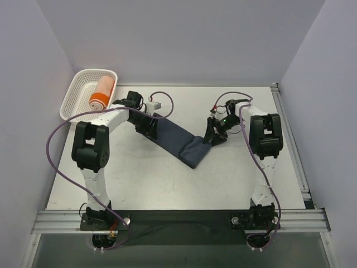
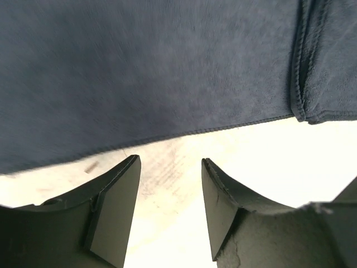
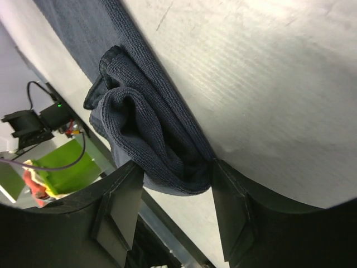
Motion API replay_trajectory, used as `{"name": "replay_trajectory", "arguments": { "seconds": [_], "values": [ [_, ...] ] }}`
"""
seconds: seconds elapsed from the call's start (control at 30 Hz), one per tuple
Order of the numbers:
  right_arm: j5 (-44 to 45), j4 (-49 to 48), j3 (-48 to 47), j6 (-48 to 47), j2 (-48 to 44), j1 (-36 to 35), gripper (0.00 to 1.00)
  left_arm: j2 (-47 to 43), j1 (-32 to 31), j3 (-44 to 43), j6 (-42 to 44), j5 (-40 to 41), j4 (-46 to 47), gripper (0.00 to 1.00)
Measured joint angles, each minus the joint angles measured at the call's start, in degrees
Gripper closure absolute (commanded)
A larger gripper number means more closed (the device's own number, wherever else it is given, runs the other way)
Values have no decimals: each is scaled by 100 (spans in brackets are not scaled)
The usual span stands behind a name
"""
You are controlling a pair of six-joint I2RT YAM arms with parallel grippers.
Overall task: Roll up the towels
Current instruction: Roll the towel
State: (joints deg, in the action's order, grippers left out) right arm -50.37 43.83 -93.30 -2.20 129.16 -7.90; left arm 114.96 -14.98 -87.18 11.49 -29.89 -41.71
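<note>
One orange towel (image 1: 102, 94) sits rolled in basket (image 1: 71, 92); navy towel (image 1: 177, 140) lies on table (image 1: 139, 178).

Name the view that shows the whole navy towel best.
Top external: the navy towel lies whole there, a diagonal strip with one end folded. Left wrist shows only flat cloth and a hem; right wrist shows the bunched end at the right tool and only part of the flat strip.
</note>
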Motion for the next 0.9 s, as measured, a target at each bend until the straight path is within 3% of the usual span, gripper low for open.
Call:
{"name": "replay_trajectory", "arguments": {
  "seconds": [0.3,0.63,0.77,0.87,0.9],
  "values": [
    [-710,-103,1003,94,-236,-236,49,424,2,107,-293,-13,-11,43],
    [-1176,-284,1346,188,-256,-1255,48,1805,-48,-1930,-529,-597,-59,42],
    [-1191,-345,1611,199,-439,-1034,47,1847,-57,-2009,-505,-763,-46,34],
    [-1102,-243,1731,195,-758,-704,48,1493,0,-1537,-404,-824,39,29],
    [-1078,-249,1729,197,-901,-621,49,1283,42,-1329,-367,-831,35,3]
  ]
}}
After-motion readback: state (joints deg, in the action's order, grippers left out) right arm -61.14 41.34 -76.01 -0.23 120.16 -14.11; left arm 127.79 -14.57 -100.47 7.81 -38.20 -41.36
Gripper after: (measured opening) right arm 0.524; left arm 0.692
